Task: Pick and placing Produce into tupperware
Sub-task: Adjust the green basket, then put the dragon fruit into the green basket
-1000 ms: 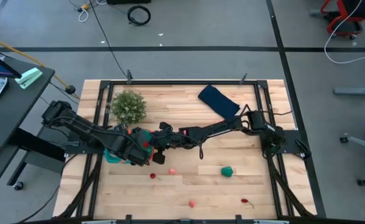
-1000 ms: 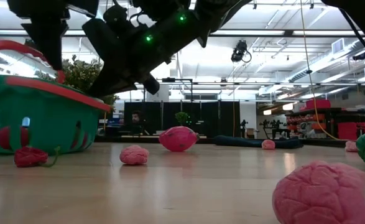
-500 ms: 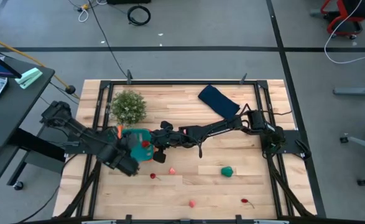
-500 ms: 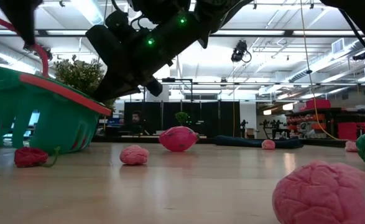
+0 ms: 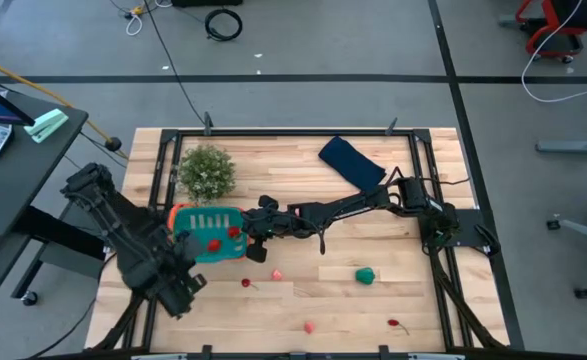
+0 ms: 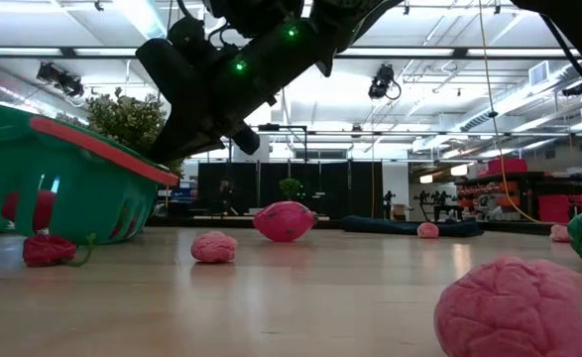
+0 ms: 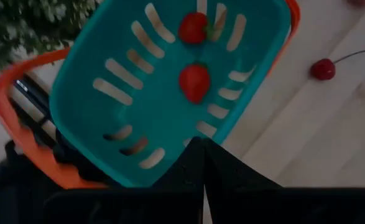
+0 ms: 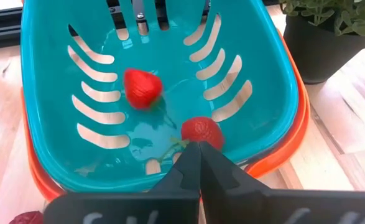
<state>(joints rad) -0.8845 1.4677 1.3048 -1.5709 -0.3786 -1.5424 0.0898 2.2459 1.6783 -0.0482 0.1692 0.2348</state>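
My right gripper [image 8: 199, 163] hung shut and empty over the tub [image 5: 205, 218]; left gripper [image 5: 180, 290] shut too. Berries [image 8: 142, 88] looked light, soft — I judged a gentle mid-body pinch best.

Surface: a light wooden table [image 5: 303, 300] at frame centre, edged by a dark metal frame.
Upper left: a bushy potted plant [image 5: 207, 171].
Upper right: a dark blue folded cloth [image 5: 352, 162].
Left of centre: the teal tupperware [image 5: 204, 221] with an orange edge.
Lower half: loose produce, namely a green piece [image 5: 366, 275], a pink piece [image 5: 310, 326], a cherry [image 5: 245, 283] and a second cherry [image 5: 393, 323].
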